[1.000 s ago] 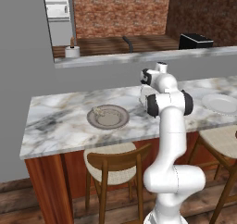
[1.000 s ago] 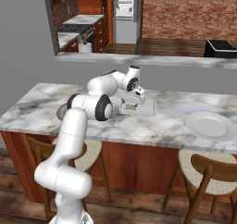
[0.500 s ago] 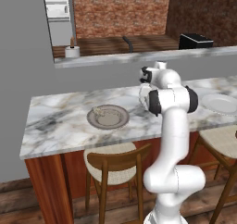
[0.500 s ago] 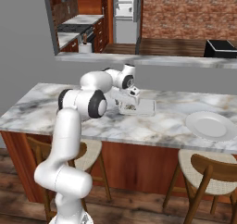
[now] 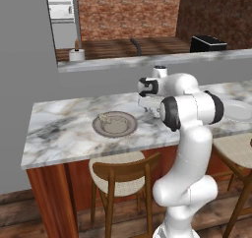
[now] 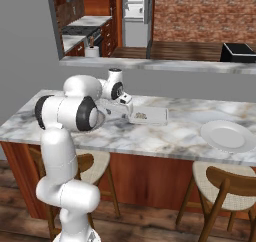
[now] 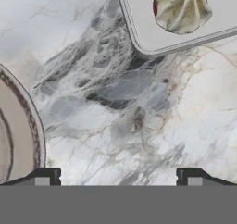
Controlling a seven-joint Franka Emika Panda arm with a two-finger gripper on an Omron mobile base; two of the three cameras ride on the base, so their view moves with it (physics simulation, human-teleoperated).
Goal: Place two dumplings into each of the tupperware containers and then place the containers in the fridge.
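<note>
I'm hovering the gripper (image 7: 118,177) over bare marble between the grey-brown plate (image 5: 115,124) and the tupperware container (image 6: 149,115), jaws spread wide and holding nothing. One dumpling (image 7: 181,9) is sitting in that container, just beyond the plate. I reckon I'm mid-loading: next I'm heading to the plate for the dumpling on it (image 5: 104,118).

I get flat, even rendered light, bright enough everywhere. On the marble counter (image 5: 74,129) shadows are soft and faint, with no glare. The base views look sharp to their edges; my hand view is slightly soft and coarse up close.
</note>
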